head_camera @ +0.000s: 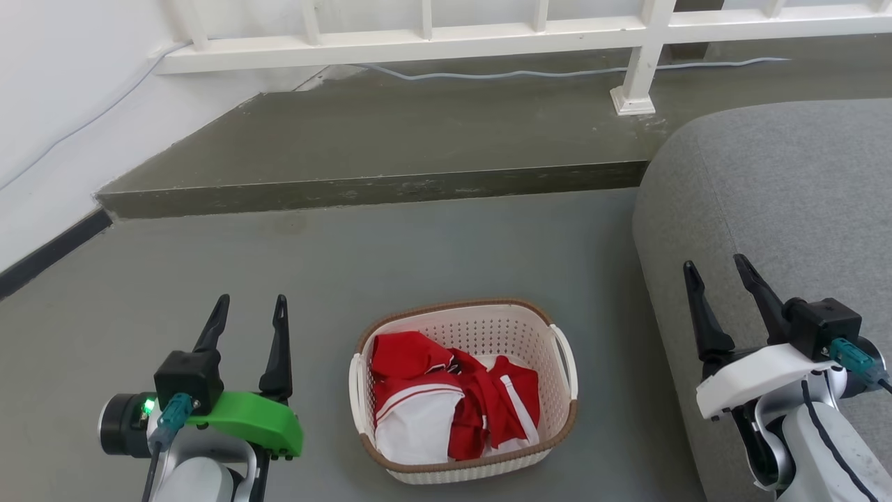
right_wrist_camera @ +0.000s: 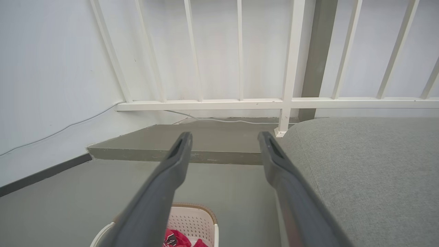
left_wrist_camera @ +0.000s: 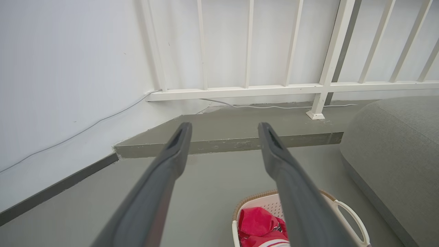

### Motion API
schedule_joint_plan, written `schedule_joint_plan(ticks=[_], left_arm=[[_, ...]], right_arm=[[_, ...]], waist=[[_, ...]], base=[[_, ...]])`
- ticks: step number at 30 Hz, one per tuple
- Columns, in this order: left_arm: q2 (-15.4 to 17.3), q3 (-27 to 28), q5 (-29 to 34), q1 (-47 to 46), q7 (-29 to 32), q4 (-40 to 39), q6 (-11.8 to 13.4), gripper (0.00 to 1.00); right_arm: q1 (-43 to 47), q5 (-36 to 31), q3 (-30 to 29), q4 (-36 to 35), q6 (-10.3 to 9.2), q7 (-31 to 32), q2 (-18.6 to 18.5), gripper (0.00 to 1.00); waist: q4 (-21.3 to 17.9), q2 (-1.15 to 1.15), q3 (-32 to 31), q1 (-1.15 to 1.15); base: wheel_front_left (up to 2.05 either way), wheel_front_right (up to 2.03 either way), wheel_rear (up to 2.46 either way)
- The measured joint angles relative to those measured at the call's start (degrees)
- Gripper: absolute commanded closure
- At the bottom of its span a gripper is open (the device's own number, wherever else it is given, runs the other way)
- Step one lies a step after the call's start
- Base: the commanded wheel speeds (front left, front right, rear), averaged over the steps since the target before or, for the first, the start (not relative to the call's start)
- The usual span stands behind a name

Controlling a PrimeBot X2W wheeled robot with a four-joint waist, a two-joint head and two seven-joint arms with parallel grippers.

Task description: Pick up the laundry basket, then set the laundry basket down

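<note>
Cream-white perforated plastic laundry basket, brown-rimmed, on grey floor; left gripper and right gripper flank it, fingers spread, empty.

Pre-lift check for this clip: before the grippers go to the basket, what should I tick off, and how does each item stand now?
1. The left gripper is open and empty: ok.
2. The right gripper is open and empty: ok.
3. The basket stands upright on the floor, between the grippers: ok.
4. The left handle and right handle are free of clothes: ok.
5. The clothes lie inside the rim: ok.
6. Gap between the right gripper and the sofa: cannot tell; the gripper overlaps the sofa in the head view.
</note>
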Motion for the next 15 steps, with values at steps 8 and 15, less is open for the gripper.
schedule_joint_plan(ticks=[8, 15], left_arm=[[-0.2, 0.0, 0.0, 0.0, 0.0, 0.0, 0.2, 0.0], [-0.5, 0.1, 0.0, -0.1, 0.0, -0.4, 0.2, 0.0]], right_arm=[[0.0, 0.0, 0.0, 0.0, 0.07, 0.0, 0.4, 0.0], [-0.6, -0.1, -0.4, -0.1, 0.53, 0.0, 0.4, 0.0]], waist=[[0.0, 0.0, 0.4, 0.0], [0.0, 0.0, 2.3, 0.0]], base=[[0.0, 0.0, 0.0], [0.0, 0.0, 0.0]])
